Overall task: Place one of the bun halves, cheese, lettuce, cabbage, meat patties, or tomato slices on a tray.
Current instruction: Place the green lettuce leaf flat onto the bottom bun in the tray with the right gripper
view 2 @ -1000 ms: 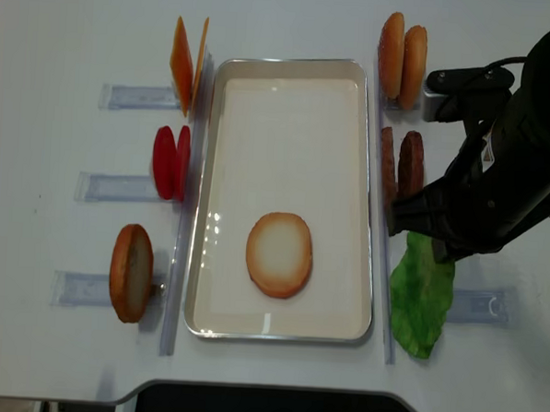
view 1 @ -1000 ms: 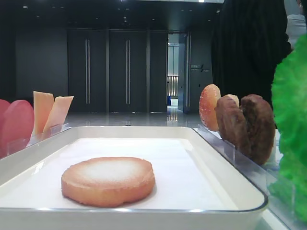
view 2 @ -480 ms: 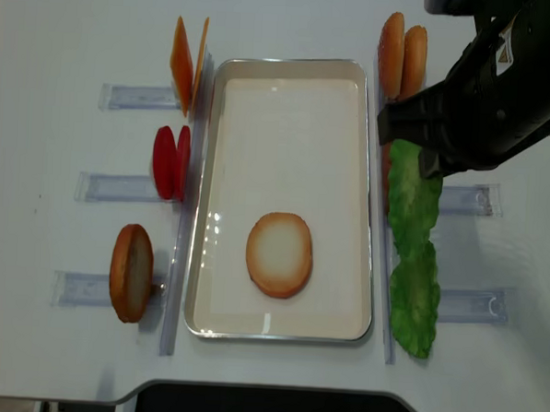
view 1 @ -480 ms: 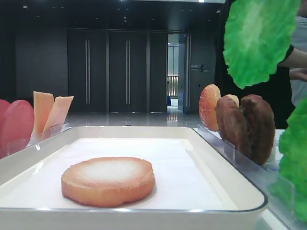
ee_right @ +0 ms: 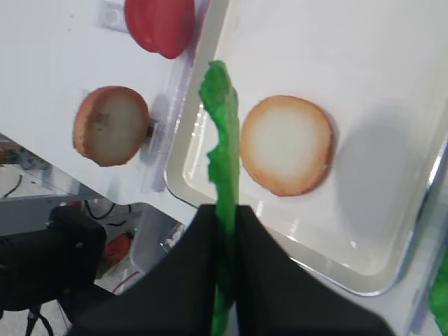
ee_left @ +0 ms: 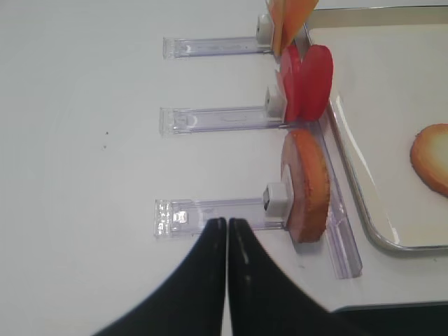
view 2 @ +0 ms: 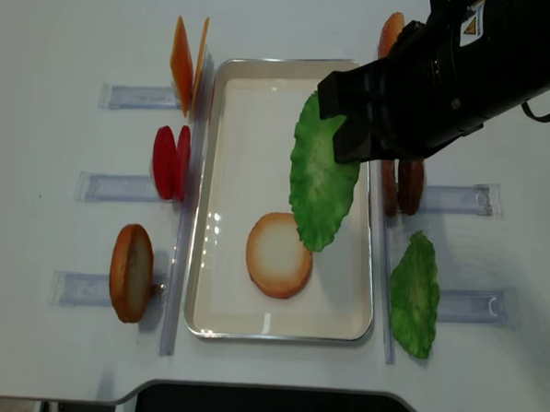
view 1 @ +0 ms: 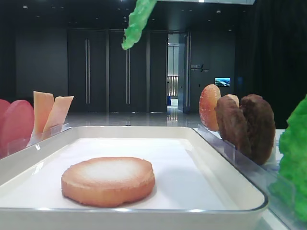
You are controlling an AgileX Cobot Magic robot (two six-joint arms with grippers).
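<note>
Green lettuce (view 2: pixel 323 176) dangles from my right gripper (ee_right: pixel 225 210), pinched tight, over the tray (view 2: pixel 277 333) and bun half (view 2: pixel 278 254); left gripper (ee_left: pixel 227 222) pressed together, empty

lettuce (view 2: pixel 321 176) hanging over tray (view 2: pixel 223 314); bun half (view 2: pixel 279 254) flat inside

From overhead, the black right arm hides the right end effector's tips, and the top of the frilly green lettuce leaf (view 2: pixel 322 176) vanishes beneath it. It also covers most of the golden bun halves (view 2: pixel 391 35) and the tops of the dark-brown meat patties (view 2: pixel 409 186). In your low view, the second lettuce leaf (view 1: pixel 293 160) is cut off.
</note>
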